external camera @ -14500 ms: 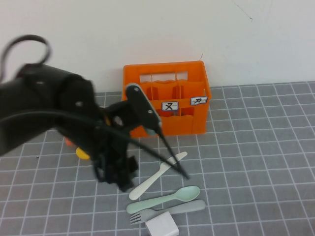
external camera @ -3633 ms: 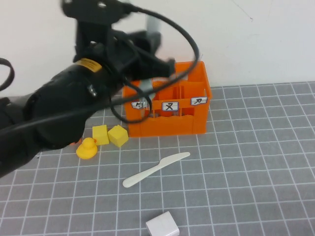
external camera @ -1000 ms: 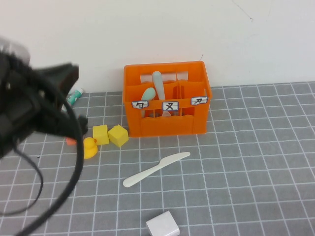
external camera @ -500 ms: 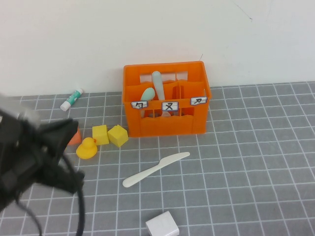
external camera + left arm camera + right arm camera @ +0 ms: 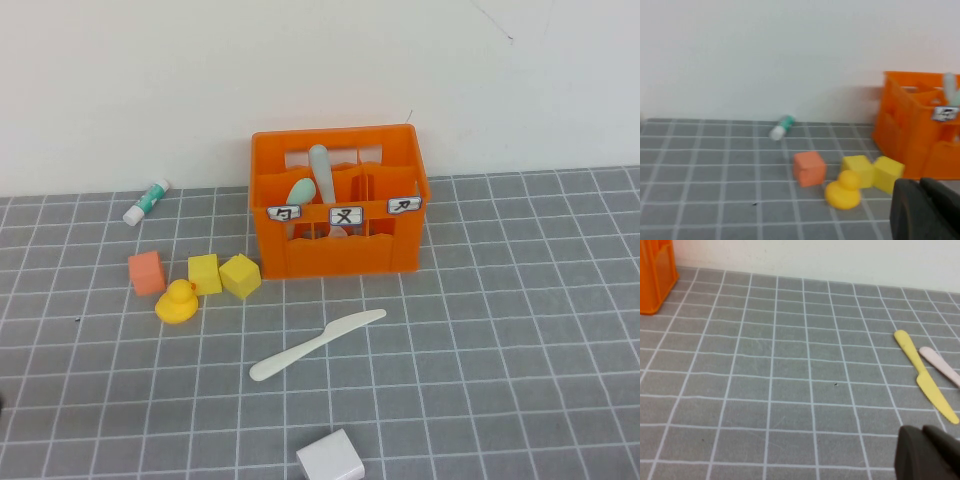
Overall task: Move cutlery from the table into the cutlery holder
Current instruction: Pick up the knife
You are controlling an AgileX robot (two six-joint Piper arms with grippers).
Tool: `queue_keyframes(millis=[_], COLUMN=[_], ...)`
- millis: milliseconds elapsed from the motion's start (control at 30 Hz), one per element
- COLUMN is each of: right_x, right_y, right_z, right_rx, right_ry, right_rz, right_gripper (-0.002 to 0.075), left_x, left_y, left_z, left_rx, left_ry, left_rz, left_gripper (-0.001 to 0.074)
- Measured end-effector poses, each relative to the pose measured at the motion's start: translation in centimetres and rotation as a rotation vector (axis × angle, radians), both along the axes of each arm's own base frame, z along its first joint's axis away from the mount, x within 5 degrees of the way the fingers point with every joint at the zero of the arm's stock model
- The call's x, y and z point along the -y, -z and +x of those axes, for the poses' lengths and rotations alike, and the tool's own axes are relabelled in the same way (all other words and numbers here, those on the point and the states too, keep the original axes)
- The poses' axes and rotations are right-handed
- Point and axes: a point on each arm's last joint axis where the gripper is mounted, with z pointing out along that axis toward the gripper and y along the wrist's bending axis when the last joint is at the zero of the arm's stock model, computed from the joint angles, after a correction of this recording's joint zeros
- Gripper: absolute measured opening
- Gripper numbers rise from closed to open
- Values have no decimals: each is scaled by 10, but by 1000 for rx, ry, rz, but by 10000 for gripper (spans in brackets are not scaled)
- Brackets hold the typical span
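Note:
The orange cutlery holder (image 5: pixel 338 200) stands at the back of the table (image 5: pixel 500 330); it also shows in the left wrist view (image 5: pixel 920 130). A mint-green spoon (image 5: pixel 300 190) and a pale grey handle (image 5: pixel 321 168) stick up out of its left compartments. In front of the crate, the cream-white knife (image 5: pixel 318 344) lies flat on the tiles. Neither arm shows in the high view. My left gripper (image 5: pixel 919 186) is shut and empty, well above the table. My right gripper (image 5: pixel 921 431) is shut and empty over bare tiles.
Left of the crate lie an orange cube (image 5: pixel 146 272), two yellow cubes (image 5: pixel 204 273) (image 5: pixel 240 275), a yellow duck (image 5: pixel 178 301) and a white-and-green tube (image 5: pixel 147 201). A white block (image 5: pixel 330 458) sits at the front edge. Near my right gripper lie a yellow knife (image 5: pixel 925 382) and a pinkish piece (image 5: pixel 940 365).
The left arm has drawn back to the left, out of the high view, uncovering the orange cube. Spoon and fork, earlier on the table, now stand in the crate.

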Motion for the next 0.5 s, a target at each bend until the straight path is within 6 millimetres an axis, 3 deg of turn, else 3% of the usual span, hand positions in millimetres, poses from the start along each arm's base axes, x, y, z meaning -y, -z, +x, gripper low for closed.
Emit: queue_keyframes(millis=[300,500], right_x=[0,0], right_y=[0,0], right_z=[0,0], right_rx=[0,0], right_ry=[0,0], right_rz=[0,0], right_gripper=[-3,-3], left_x=[-13,-14], left_y=[24,40], left_z=[-26,-33], left_rx=[-38,-176], left_ry=[-162,-169], left_rz=[-67,59], left_gripper=[-1,-1])
